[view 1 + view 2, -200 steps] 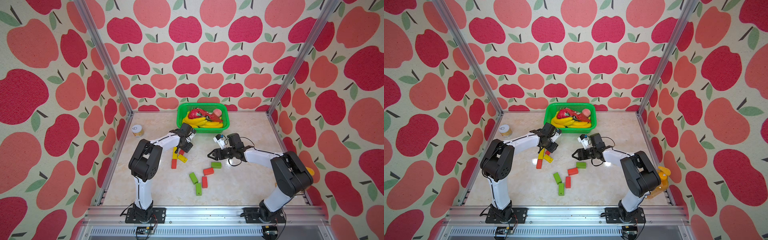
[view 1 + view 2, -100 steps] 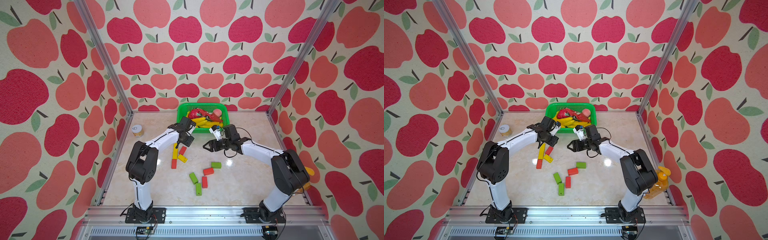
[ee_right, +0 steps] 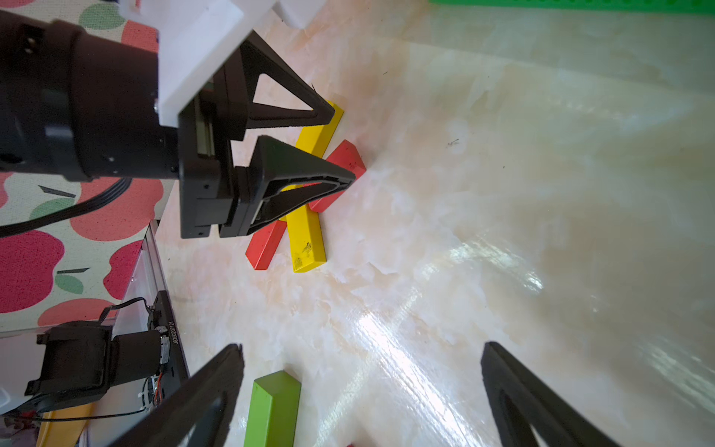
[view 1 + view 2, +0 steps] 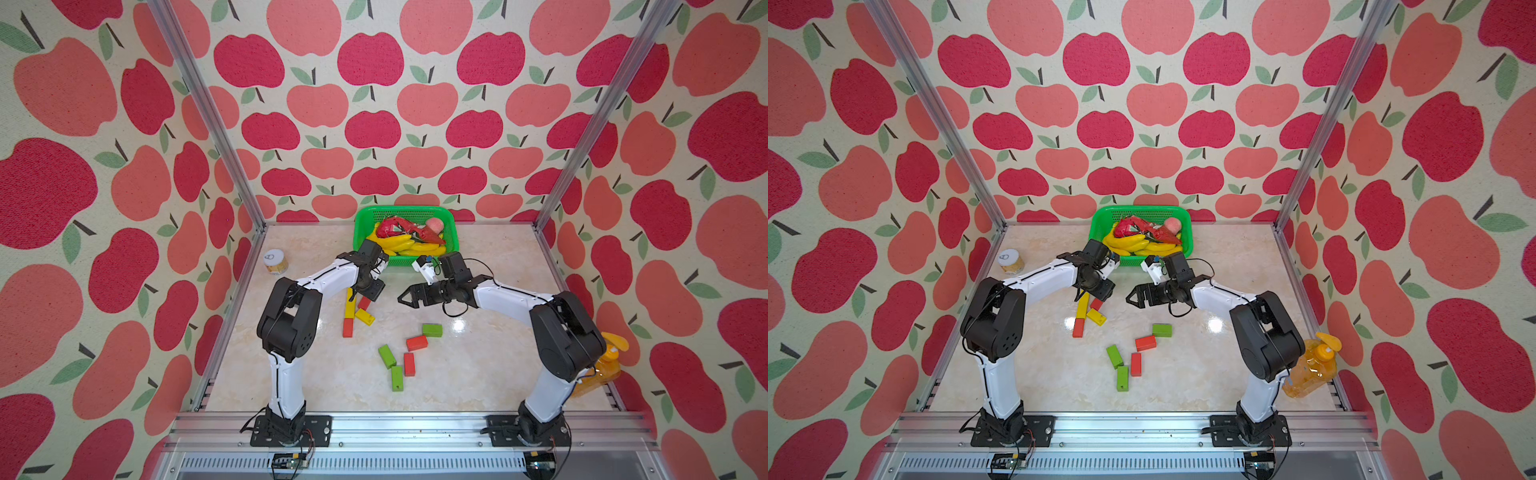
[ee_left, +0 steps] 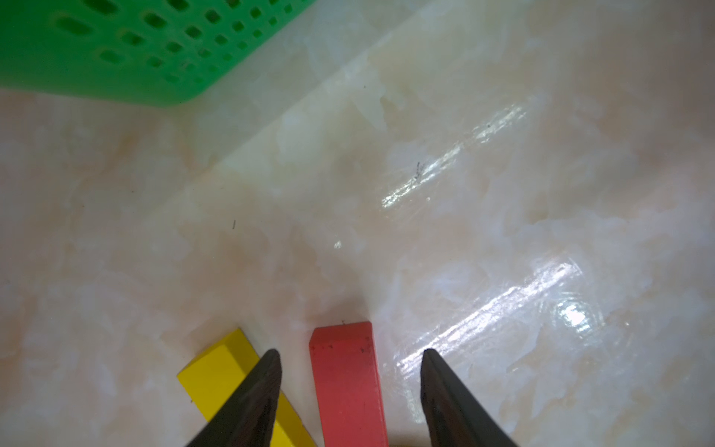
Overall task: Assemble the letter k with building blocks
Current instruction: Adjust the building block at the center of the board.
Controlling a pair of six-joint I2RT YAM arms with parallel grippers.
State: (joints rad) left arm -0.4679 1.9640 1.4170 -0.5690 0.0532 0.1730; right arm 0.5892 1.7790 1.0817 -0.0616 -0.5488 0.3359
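Marbled cream tabletop (image 4: 478, 374), boxed in by apple-print walls (image 4: 428, 104), carries the building blocks (image 4: 409, 364) in two groups on the robot's side of the green basket (image 4: 361, 216). Closest to the basket lies the started letter: a long yellow brick (image 4: 350, 301) with a lower red brick (image 4: 348, 328) at its end away from the basket forms the stem, a short yellow brick (image 4: 365, 317) slants off it, and an upper red brick (image 5: 348, 387) angles back toward the basket. Five loose bricks (image 4: 417, 343) lie farther from the basket. The left gripper (image 5: 349, 353) stands open astride the upper red brick, a gap either side, one finger (image 5: 251, 406) hanging over the long yellow brick. The right gripper (image 3: 361, 347) gapes wide and empty between the basket and the loose bricks. Judging by this, the upper arm is being set. Done well, the jaws close squarely on its long faces, turn it until its inner end meets the stem's middle, and release straight upward so that finger does not drag the stem askew.
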